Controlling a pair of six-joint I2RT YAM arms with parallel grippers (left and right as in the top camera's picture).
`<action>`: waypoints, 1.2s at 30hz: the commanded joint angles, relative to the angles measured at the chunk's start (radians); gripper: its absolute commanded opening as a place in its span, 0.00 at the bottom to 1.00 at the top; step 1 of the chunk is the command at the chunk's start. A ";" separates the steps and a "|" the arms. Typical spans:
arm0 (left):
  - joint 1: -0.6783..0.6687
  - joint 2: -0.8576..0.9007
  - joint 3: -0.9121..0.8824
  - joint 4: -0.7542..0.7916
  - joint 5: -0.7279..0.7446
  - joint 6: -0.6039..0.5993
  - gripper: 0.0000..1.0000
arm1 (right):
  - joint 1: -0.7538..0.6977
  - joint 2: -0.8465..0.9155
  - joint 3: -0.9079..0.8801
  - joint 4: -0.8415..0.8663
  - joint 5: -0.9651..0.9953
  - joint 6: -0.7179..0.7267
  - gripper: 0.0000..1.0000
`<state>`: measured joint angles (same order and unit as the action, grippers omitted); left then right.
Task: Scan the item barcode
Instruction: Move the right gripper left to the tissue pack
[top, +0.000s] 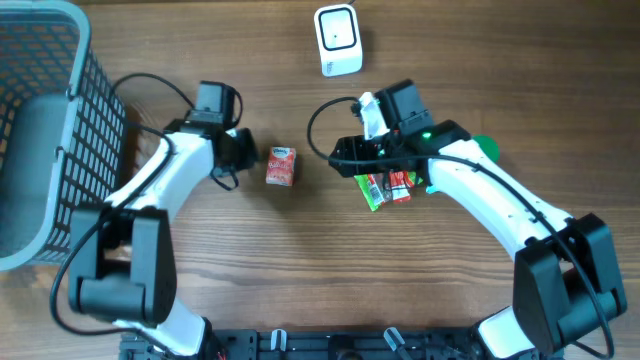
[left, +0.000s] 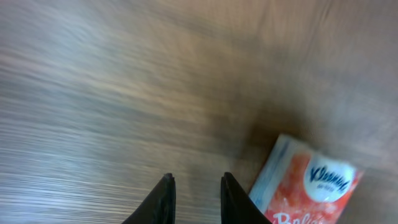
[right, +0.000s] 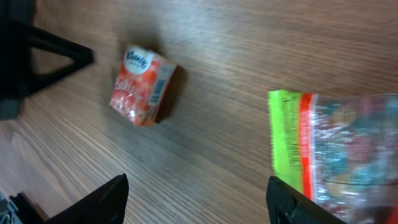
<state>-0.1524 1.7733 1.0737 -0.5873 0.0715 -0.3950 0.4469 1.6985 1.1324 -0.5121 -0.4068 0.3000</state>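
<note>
**A:** How far along is the scan?

**B:** Barely begun, I judge. The tissue pack (top: 281, 166) lies on the table (top: 300, 280) between the two arms, and neither claw holds it.

**A:** And the claws?

**B:** The left claw (left: 196, 180) hangs just beside the pack, its fingers only narrowly apart with bare wood between them. The right claw (right: 198, 186) stands wide apart and empty, with a snack packet (right: 336, 149) at its side.

**A:** The scanner?

**B:** The scanner (top: 338, 40) sits near the far edge, well apart from the pack. What seems left is to grip the pack, lift it and turn its barcode towards the scanner.
</note>
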 joint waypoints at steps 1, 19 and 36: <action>-0.047 0.047 -0.018 -0.005 0.118 -0.006 0.21 | 0.021 -0.019 -0.007 0.001 0.045 0.018 0.72; -0.022 0.019 0.005 0.049 0.149 -0.002 0.19 | 0.060 -0.019 -0.007 0.011 0.030 -0.276 0.68; 0.193 -0.090 0.019 0.151 0.094 0.050 0.66 | 0.387 0.076 0.048 0.286 0.453 -0.459 0.62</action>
<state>0.0265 1.6947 1.0813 -0.4366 0.2012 -0.3786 0.7773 1.7081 1.1564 -0.2684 -0.1555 -0.0986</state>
